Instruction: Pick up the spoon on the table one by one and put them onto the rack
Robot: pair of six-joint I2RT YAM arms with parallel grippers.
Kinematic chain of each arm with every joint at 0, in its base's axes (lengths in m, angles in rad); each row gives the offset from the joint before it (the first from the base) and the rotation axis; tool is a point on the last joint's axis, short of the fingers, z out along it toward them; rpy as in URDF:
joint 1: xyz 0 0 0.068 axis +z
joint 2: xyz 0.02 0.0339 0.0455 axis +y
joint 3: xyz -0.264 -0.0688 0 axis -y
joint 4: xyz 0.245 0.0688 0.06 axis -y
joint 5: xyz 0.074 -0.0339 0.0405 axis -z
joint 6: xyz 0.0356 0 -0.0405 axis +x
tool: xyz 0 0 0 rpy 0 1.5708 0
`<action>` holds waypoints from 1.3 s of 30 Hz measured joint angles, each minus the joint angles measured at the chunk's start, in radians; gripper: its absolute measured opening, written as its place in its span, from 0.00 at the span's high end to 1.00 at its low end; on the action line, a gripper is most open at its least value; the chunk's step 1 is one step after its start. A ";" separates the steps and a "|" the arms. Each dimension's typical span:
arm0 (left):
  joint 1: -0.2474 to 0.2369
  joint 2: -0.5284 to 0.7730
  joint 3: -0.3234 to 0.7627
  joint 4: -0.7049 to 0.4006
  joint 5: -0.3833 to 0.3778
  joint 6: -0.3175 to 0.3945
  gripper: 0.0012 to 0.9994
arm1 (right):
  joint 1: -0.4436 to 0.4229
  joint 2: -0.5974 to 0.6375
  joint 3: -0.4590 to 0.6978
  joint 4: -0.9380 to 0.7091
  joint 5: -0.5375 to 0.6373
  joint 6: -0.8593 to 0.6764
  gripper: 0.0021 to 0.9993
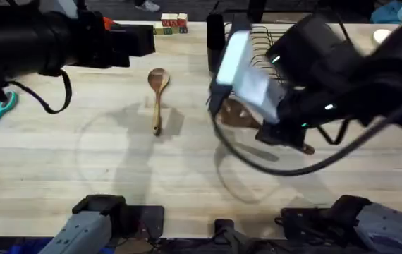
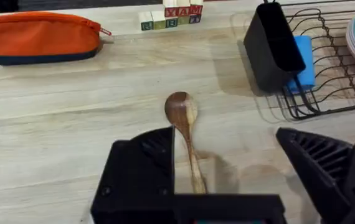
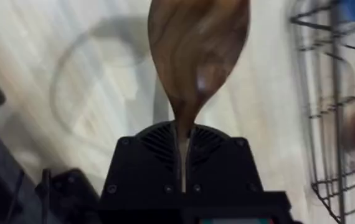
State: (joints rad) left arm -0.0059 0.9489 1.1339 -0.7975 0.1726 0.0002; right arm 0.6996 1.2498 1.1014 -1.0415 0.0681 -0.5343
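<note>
Gripping the darker spoon [image 3: 197, 50] in clamped right jaws beside the rack [image 1: 257, 42], left jaws apart over lighter spoon [image 2: 187, 140] at surface [image 1: 81, 155] centre

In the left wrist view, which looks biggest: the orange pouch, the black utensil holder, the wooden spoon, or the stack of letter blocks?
1. Orange pouch
2. Black utensil holder
3. Wooden spoon, though it lies nearer the camera, so its rank is unsure
4. Letter blocks
</note>
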 joint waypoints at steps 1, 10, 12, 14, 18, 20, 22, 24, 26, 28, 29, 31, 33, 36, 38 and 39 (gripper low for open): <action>0.000 0.000 0.000 0.001 0.000 0.000 0.01 | -0.016 -0.014 0.008 0.003 0.000 0.000 0.97; 0.000 0.000 0.000 0.001 0.000 0.000 0.01 | -0.145 -0.074 0.028 0.214 0.007 0.000 0.97; 0.000 0.000 0.000 0.000 0.000 0.000 0.01 | -0.174 -0.072 0.028 0.294 0.007 0.000 0.97; 0.000 0.000 0.000 0.000 0.000 0.000 0.01 | -0.220 -0.062 0.028 0.442 0.007 -0.006 0.97; 0.000 0.000 0.000 0.001 0.000 0.000 0.01 | -0.247 -0.024 0.028 0.605 0.007 -0.013 0.97; 0.000 0.000 0.000 0.000 0.000 0.000 0.01 | -0.253 0.005 0.028 0.690 0.007 -0.013 0.97; 0.000 0.000 0.000 0.001 0.000 0.000 0.01 | -0.258 0.041 0.028 0.787 0.007 -0.016 0.97; 0.000 0.000 0.000 0.001 0.000 0.000 0.01 | -0.260 0.079 0.028 0.877 0.007 -0.016 0.97; 0.000 0.000 0.000 0.001 0.000 0.000 0.01 | -0.263 0.120 0.028 0.972 0.007 -0.016 0.97; 0.000 0.000 0.000 0.000 0.000 0.000 0.01 | -0.266 0.165 0.028 1.073 0.007 -0.016 0.97; 0.000 0.000 0.000 0.000 0.000 0.000 0.01 | -0.268 0.189 0.028 1.122 0.007 -0.016 0.97; 0.000 0.000 0.000 0.000 0.000 0.000 0.01 | -0.275 0.231 0.028 1.204 0.002 -0.016 0.97; 0.000 0.000 0.000 0.001 0.000 0.000 0.01 | -0.287 0.274 0.028 1.288 -0.014 -0.016 0.97; 0.000 0.000 0.000 0.000 0.000 0.000 0.01 | -0.308 0.328 0.028 1.385 -0.041 -0.001 0.97; 0.000 0.000 0.000 0.001 0.000 0.000 0.01 | -0.332 0.390 0.036 1.440 -0.083 0.032 0.97; 0.000 0.000 0.000 0.000 0.000 0.000 0.01 | -0.335 0.407 0.043 1.449 -0.093 0.037 0.97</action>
State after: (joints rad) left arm -0.0059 0.9489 1.1339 -0.7971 0.1726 0.0002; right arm 0.3646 1.6571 1.1447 0.4077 -0.0253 -0.4969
